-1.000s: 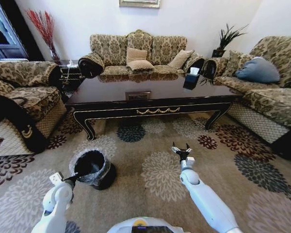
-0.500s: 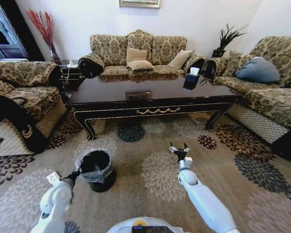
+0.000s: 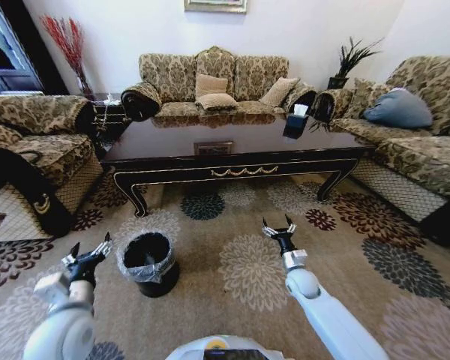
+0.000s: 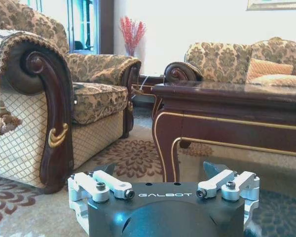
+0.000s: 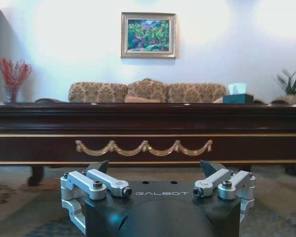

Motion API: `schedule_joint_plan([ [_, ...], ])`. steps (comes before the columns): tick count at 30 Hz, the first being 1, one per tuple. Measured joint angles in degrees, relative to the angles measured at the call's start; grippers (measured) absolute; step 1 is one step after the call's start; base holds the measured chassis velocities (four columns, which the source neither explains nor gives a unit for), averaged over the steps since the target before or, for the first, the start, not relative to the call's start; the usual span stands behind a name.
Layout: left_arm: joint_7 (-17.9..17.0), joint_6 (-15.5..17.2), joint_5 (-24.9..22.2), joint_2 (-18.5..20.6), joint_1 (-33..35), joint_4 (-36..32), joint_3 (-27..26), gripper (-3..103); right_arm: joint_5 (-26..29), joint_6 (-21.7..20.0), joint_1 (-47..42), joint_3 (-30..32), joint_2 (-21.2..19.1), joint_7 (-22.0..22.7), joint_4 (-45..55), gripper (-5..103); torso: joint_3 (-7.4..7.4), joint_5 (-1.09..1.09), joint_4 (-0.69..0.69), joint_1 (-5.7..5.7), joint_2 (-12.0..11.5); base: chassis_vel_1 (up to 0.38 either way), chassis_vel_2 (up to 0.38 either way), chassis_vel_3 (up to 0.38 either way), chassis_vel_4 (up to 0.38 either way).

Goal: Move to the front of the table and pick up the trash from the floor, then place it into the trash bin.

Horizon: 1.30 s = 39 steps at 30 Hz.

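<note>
Just beside the left end effector [image 3: 89, 253], the trash bin [image 3: 148, 262] stood upright on the carpet, both it and the right end effector [image 3: 277, 227] spread open and empty before the table [image 3: 232, 161], with no trash discernible on the patterned floor, so the job looked perhaps finished.

Long dark glossy surface [image 3: 232, 146] with gold scrollwork stands far centre. Small black trash bin [image 3: 148, 262], crinkled liner, upright near left.
</note>
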Motion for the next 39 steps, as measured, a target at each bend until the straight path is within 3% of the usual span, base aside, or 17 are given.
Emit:
schedule_joint_plan([
  [5, 1.12, -3.67, 3.99, -1.43, 3.0, 1.13, 1.55, 100, 0.45, -0.67, -5.76, 1.8, -0.81, -1.14, 6.4, 100, 0.0, -0.01, -0.02, 0.0, 0.0, 0.0, 0.0, 0.0, 0.0],
  [12, 0.9, -4.59, 5.19, -2.57, 3.96, 0.19, 3.02, 100, -0.77, -0.2, -8.19, 3.02, -1.23, -2.11, 8.29, 100, 0.0, 0.01, -0.01, 0.0, 0.0, 0.0, 0.0, 0.0, 0.0],
  [14, 0.91, -4.73, 5.55, -2.61, 4.1, -0.07, 3.39, 100, -3.39, 0.23, -8.81, 3.5, -1.69, -1.73, 8.08, 100, 0.0, 0.01, -0.01, 0.0, 0.0, 0.0, 0.0, 0.0, 0.0],
  [17, 1.06, -5.01, 6.44, -2.62, 4.12, -0.09, 3.82, 100, -10.08, 0.51, -9.62, 3.36, -2.33, 2.59, 8.16, 100, 0.01, 0.01, -0.01, 0.0, 0.0, 0.0, 0.0, 0.0, 0.0],
  [21, 2.57, -6.3, 7.15, -3.24, 3.89, -0.33, 4.25, 100, -13.04, 1.51, -10.4, 3.11, -2.85, 3.97, 8.82, 100, 0.0, 0.0, -0.01, 0.0, 0.0, 0.0, 0.0, 0.0, 0.0],
  [25, 4.14, -7.67, 8.99, -3.79, 3.57, -0.43, 4.39, 100, -12.32, 4.95, -9.74, 3.12, -2.45, 2.31, 8.39, 100, 0.01, 0.01, -0.01, -0.01, 0.0, 0.0, 0.0, 0.0, 0.0],
  [39, 9.28, -12.76, 12.95, -5.51, 4.12, 0.21, 4.62, 100, -10.62, 9.9, -10.4, 4.59, -1.7, -0.86, 8.17, 100, 0.01, 0.01, -0.01, 0.0, -0.01, 0.0, 0.0, 0.0, 0.0],
])
